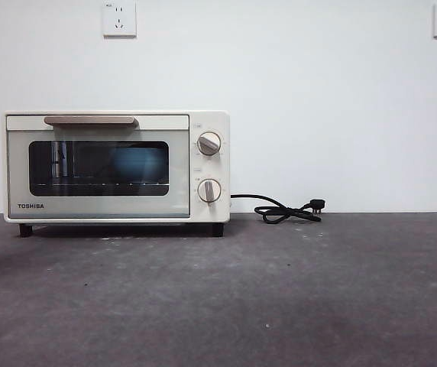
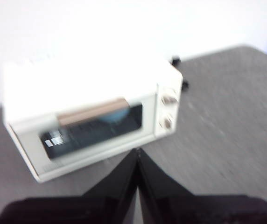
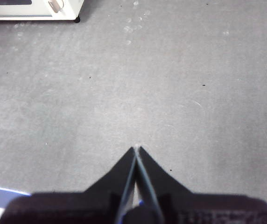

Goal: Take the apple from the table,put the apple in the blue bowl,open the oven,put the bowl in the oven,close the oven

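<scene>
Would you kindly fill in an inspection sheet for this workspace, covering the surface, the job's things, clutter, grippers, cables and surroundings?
Surface: the table is dark grey and speckled, with faint pale smudges.
Job's things: the oven stands at the back with its door shut; the blue bowl shows through the glass, inside. The apple cannot be made out.
Clutter: nothing seen.
Grippers: the left gripper hangs above the table in front of the oven, jaws shut, holding nothing; the right gripper hangs over bare table away from the oven, jaws shut, holding nothing.
Cables: the oven's black cord lies coiled beside it, its plug on the table, unplugged.
Surroundings: a white wall with two sockets.
</scene>
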You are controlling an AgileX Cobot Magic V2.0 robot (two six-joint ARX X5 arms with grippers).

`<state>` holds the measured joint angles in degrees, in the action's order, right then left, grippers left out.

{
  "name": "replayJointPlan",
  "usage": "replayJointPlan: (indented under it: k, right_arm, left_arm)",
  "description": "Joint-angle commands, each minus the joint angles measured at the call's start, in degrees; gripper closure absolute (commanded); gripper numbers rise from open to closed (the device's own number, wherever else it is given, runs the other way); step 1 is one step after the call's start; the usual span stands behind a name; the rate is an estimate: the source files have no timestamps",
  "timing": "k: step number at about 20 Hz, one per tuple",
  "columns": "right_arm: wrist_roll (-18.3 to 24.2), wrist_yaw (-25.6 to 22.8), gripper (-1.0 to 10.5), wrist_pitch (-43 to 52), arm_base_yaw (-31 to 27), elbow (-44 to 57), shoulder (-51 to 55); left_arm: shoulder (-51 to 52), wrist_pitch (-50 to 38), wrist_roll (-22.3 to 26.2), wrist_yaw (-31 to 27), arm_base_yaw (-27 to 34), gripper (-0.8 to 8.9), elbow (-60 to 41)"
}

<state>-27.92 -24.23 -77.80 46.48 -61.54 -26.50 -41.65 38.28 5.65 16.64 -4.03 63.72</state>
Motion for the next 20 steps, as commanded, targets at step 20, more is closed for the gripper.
replayJointPlan:
  k: [20]
  right_arm:
    - [-0.4,-1.7,9.5,-1.0,0.1,0.3,0.0]
  left_arm:
    - [41.4,-29.9,-3.6,-14.8,1.8,8.17,-63.3]
